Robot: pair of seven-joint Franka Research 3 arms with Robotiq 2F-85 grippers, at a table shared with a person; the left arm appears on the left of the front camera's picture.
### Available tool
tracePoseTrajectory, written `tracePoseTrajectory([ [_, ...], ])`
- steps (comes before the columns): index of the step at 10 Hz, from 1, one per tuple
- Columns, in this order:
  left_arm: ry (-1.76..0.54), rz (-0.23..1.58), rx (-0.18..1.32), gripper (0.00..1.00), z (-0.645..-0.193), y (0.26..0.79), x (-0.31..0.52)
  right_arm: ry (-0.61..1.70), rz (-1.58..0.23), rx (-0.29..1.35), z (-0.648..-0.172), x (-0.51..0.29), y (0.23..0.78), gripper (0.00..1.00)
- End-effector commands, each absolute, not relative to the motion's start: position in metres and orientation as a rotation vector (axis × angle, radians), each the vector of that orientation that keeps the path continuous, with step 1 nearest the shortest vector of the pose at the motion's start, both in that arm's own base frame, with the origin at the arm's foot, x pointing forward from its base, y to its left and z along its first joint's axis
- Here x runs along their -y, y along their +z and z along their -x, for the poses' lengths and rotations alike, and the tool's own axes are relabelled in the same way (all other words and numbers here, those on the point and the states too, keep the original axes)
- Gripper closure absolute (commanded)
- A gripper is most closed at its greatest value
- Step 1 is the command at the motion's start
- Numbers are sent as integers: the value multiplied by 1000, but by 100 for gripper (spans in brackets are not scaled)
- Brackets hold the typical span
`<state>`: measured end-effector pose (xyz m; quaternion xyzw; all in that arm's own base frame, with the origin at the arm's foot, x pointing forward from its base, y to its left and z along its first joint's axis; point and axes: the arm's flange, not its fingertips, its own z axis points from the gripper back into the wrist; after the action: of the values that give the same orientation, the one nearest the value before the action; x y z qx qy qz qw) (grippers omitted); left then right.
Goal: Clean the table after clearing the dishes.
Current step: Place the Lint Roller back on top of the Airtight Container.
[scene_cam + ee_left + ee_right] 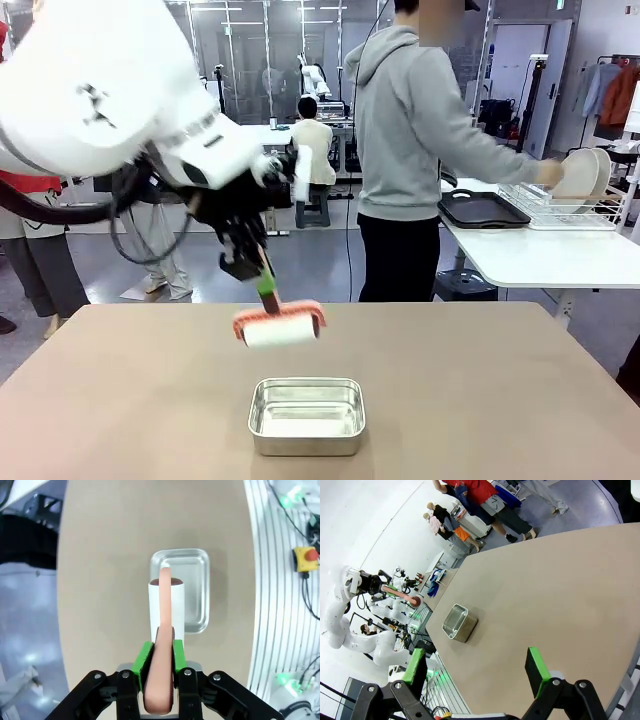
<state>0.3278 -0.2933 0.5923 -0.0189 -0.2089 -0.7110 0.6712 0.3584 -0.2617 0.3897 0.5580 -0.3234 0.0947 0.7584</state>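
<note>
Front camera: fixed, low at robot's side of table (480, 380), facing across toward person at far side. Left wrist camera: directly above left gripper (160, 672), close, looking straight down along fingers onto steel pan (192, 587). Right wrist camera: behind right gripper (477, 672), rolled sideways, farther off. All three share pan and tabletop.

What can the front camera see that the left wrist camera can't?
Front only: a person putting plates in a rack on a white table, beside a black tray.

Left wrist only: a yellow box with a red button.

Both: the roller, the left hand shut on it, the steel pan and the brown table.
</note>
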Motion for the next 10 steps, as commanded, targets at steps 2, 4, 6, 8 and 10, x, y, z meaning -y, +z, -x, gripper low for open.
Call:
tracePoseTrajectory([
  [2,-1602,43,471,78,-328,592,293,202,-1205,717,-356,258,392,0],
  [4,-1602,43,471,78,-328,592,293,202,-1205,717,-356,258,392,0],
  [6,-1615,54,453,78,-330,585,300,202,-1205,717,-356,258,392,0],
  [8,-1650,16,388,78,-337,556,315,202,-1205,717,-356,258,392,0],
  [10,-1663,25,320,78,-353,526,338,202,-1205,717,-356,258,392,0],
])
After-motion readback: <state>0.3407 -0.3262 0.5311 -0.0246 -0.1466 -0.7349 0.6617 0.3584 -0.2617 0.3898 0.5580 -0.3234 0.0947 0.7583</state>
